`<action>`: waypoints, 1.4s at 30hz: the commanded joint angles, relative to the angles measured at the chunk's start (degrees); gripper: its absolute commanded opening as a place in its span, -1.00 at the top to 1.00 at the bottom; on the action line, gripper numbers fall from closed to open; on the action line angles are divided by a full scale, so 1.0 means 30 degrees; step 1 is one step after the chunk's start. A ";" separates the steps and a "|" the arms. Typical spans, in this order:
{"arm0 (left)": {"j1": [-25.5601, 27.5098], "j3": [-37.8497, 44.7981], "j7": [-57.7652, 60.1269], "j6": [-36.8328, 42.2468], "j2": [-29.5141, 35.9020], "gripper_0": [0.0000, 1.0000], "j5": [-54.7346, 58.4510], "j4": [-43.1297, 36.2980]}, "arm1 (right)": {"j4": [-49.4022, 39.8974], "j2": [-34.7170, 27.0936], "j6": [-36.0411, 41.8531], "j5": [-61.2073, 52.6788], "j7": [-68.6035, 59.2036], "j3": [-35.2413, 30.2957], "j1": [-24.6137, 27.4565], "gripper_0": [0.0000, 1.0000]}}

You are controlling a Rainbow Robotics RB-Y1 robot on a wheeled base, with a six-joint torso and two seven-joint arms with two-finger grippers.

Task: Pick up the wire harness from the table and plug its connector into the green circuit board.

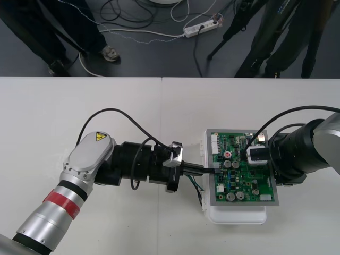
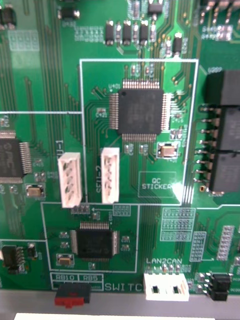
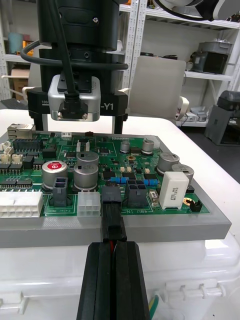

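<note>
The green circuit board (image 1: pixel 245 172) sits on its white base (image 1: pixel 236 215) at the table's right. My left gripper (image 1: pixel 209 170) reaches in level at the board's left edge. In the left wrist view this gripper (image 3: pixel 114 248) is shut on the harness's black plug (image 3: pixel 113 226). The plug's tip is at a black socket (image 3: pixel 110 192) on the board (image 3: pixel 135 167) edge; whether it is seated I cannot tell. Thin wires (image 1: pixel 196 186) trail down beside the base. My right gripper (image 1: pixel 256 155) hovers over the board's right side, its camera (image 3: pixel 75 102) facing down at the board (image 2: pixel 140 60).
Tall capacitors (image 3: pixel 86 167) and a white resistor (image 3: pixel 173 189) stand close on either side of the plug's socket. A white multi-pin header (image 3: pixel 19 204) lies along the same edge. Bare table (image 1: pixel 79 101) stretches to the left of the board.
</note>
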 commanded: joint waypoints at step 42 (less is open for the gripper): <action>-0.0024 -0.1602 0.1097 0.1024 0.3109 1.00 0.3103 -0.3181 | -0.0641 0.0083 0.0024 -0.0427 -0.0850 0.0120 -0.0053 -1.00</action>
